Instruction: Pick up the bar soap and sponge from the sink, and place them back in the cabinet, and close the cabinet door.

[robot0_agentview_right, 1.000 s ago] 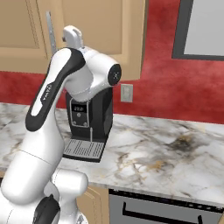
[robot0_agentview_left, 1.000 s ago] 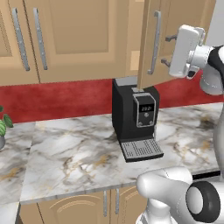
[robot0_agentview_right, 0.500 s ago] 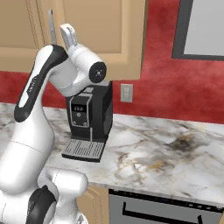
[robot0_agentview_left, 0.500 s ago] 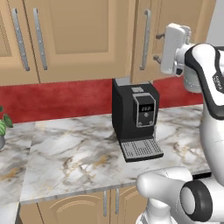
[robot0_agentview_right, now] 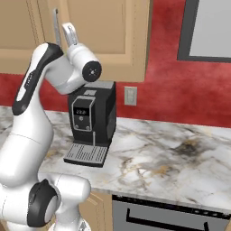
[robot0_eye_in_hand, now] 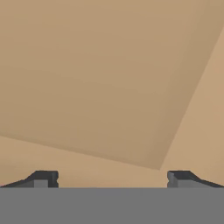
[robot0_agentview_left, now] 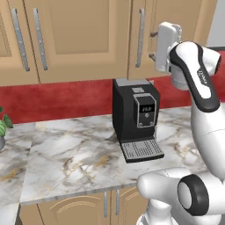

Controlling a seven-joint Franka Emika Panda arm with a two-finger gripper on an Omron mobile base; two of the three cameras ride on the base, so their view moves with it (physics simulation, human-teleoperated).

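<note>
Tan cabinet door [robot0_agentview_left: 173, 30] with its recessed flat panel [robot0_eye_in_hand: 100, 74] close ahead in the hand view, on the wall cabinet [robot0_agentview_right: 113, 36] above the red backsplash [robot0_agentview_left: 57, 99], long silver bar handle [robot0_agentview_left: 140, 37] just left of the raised hand in the left base view. Gripper [robot0_eye_in_hand: 112, 177] up against that door with fingertips [robot0_eye_in_hand: 43, 178] spread wide apart and nothing between them. Below, black coffee machine [robot0_agentview_left: 136, 116] upright on the marble counter [robot0_agentview_left: 74, 154]; further tan doors with silver handles [robot0_agentview_left: 40, 39] to the left, green plant leaf [robot0_agentview_left: 3, 125] at the far left edge.
</note>
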